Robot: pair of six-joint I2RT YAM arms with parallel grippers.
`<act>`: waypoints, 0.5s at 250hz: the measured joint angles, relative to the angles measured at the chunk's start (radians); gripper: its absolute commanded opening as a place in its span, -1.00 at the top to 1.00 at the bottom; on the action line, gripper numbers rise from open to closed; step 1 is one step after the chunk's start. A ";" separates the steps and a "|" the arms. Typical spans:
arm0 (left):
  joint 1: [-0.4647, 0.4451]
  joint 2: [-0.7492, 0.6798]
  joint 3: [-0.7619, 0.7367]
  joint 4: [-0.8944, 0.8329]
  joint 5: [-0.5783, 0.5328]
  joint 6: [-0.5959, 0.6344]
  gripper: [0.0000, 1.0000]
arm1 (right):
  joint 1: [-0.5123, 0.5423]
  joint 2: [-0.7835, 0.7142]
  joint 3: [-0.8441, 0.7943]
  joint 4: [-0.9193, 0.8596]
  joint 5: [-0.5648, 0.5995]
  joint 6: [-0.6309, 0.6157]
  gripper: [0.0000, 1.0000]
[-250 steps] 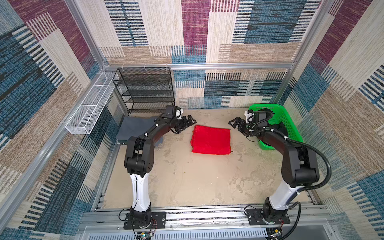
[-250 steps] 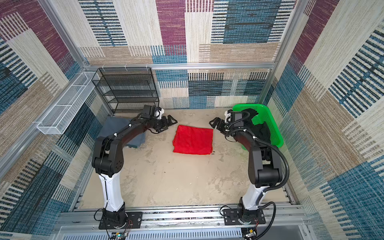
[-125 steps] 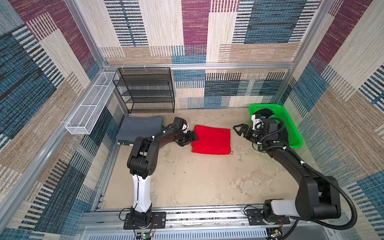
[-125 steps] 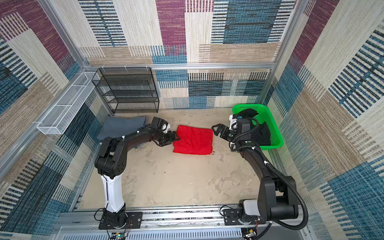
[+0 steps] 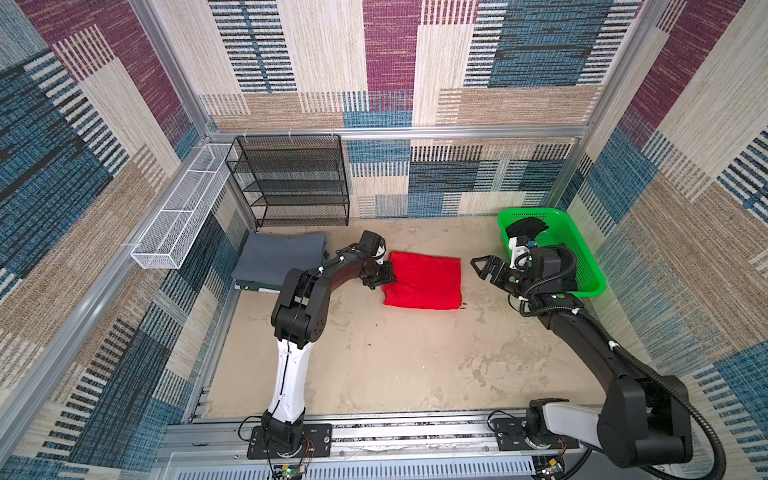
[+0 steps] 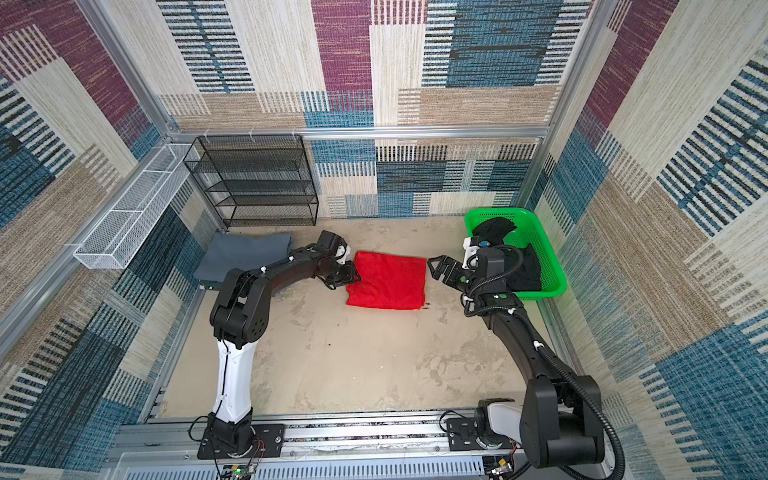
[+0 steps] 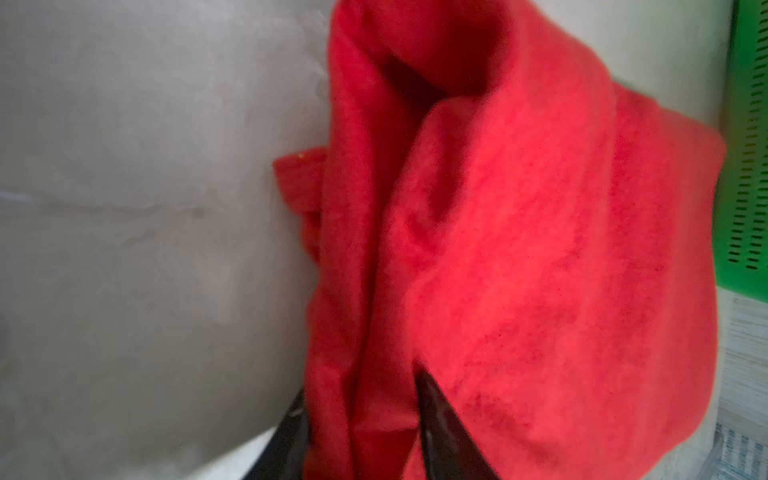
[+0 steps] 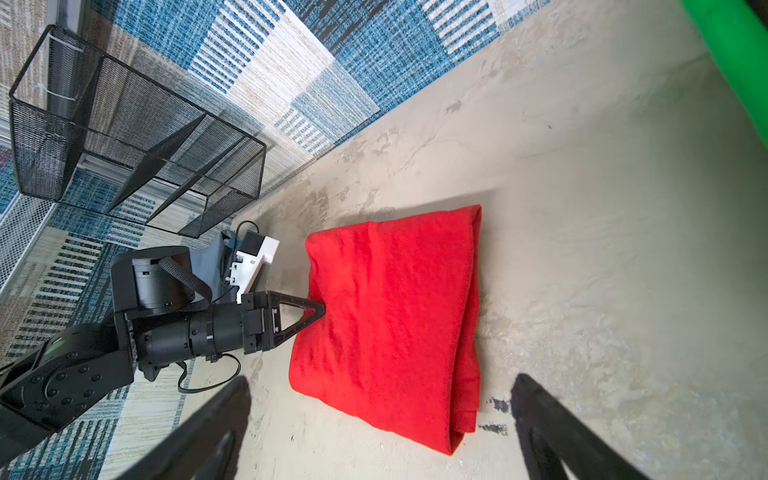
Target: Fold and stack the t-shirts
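Note:
A folded red t-shirt (image 5: 422, 280) (image 6: 388, 282) lies flat in the middle of the table. My left gripper (image 5: 388, 277) (image 6: 354, 276) is at its left edge. In the left wrist view the black fingers (image 7: 440, 424) clamp bunched folds of the red t-shirt (image 7: 540, 249) between them. A folded grey t-shirt (image 5: 278, 259) lies at the back left, behind the left arm. A black t-shirt (image 5: 528, 226) sits crumpled in the green basket (image 5: 585, 249). My right gripper (image 5: 482, 270) (image 8: 382, 379) hangs open just right of the red t-shirt (image 8: 390, 316), not touching it.
A black wire rack (image 5: 299, 183) stands against the back wall. A white wire basket (image 5: 178, 220) hangs on the left wall. The green basket (image 6: 548, 249) sits at the right edge, behind the right arm. Bare table stretches in front of the red t-shirt.
My left gripper came down from just off the red t-shirt's back left corner to its left edge and closed on it. My right gripper drew back slightly and stayed open.

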 measured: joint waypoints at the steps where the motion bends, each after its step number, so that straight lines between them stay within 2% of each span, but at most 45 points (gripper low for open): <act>1: 0.000 0.000 0.001 -0.002 -0.002 0.000 0.68 | 0.000 0.000 -0.001 0.000 0.000 0.000 -0.97; 18: -0.008 0.010 0.027 -0.035 -0.014 0.007 1.00 | 0.000 -0.008 -0.010 0.000 0.008 0.000 -0.97; 49: -0.010 0.019 0.089 -0.100 -0.017 0.031 1.00 | 0.000 -0.023 -0.035 -0.001 0.014 0.000 -0.97; 125: 0.011 0.010 0.332 -0.296 -0.104 0.148 1.00 | 0.000 -0.072 -0.117 0.026 -0.006 -0.008 -0.97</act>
